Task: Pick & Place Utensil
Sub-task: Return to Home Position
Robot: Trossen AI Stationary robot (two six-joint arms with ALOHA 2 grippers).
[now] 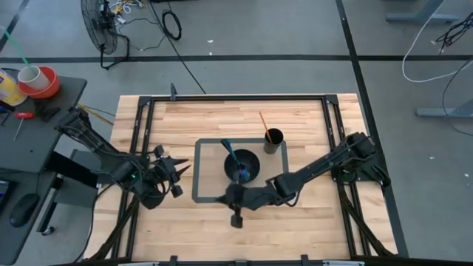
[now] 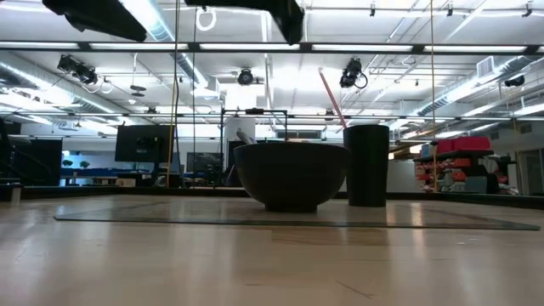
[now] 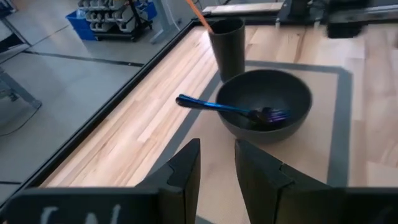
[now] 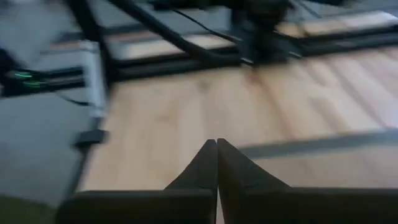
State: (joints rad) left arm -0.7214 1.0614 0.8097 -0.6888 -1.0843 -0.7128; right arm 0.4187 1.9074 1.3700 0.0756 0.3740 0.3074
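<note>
High view, with detail from both wrist views. The blue fork (image 3: 219, 107) lay in the black bowl (image 1: 242, 167) at the centre of the transparent mat (image 1: 198, 177), tines down and handle jutting over the rim toward 11 o'clock. The black cup (image 1: 273, 137), at 1 o'clock from the bowl, held the orange straw (image 1: 262, 121). No spoon could be made out. The left gripper (image 3: 217, 146) hovered at 9 o'clock from the bowl, fingers parted and empty. The right gripper (image 4: 216, 143), at 6 o'clock, was clenched on nothing. The fork was judged light, stiff and probably slick. Its overhanging handle offered the best hold. The straw seemed light and easily crushed, best pinched gently near its exposed top.
</note>
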